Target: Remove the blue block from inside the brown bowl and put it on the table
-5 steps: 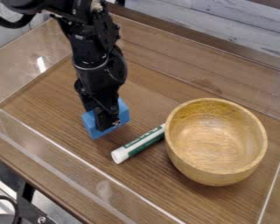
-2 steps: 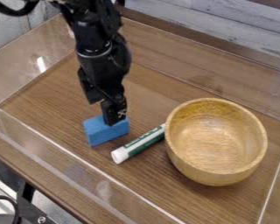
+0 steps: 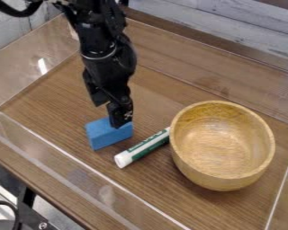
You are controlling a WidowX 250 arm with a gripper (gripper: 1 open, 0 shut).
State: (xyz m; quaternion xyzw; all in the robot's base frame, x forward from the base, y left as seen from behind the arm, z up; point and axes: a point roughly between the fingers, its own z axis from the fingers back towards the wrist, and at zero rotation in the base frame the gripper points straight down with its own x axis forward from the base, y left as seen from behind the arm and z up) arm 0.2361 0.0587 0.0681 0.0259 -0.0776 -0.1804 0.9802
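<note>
The blue block (image 3: 105, 134) lies on the dark wood table (image 3: 62, 99), left of the brown bowl (image 3: 222, 144). The bowl stands to the right with nothing inside it. My black gripper (image 3: 114, 115) points down just above the block's far edge. Its jaws stand open and hold nothing; the block rests free on the table.
A white-and-green marker (image 3: 141, 147) lies between the block and the bowl, almost touching the bowl's rim. Clear acrylic walls (image 3: 26, 153) edge the tabletop at the front, left and right.
A second ago the gripper was shut on the block on the table. It has since let go and lifted slightly, and the block stays where it was set down.
</note>
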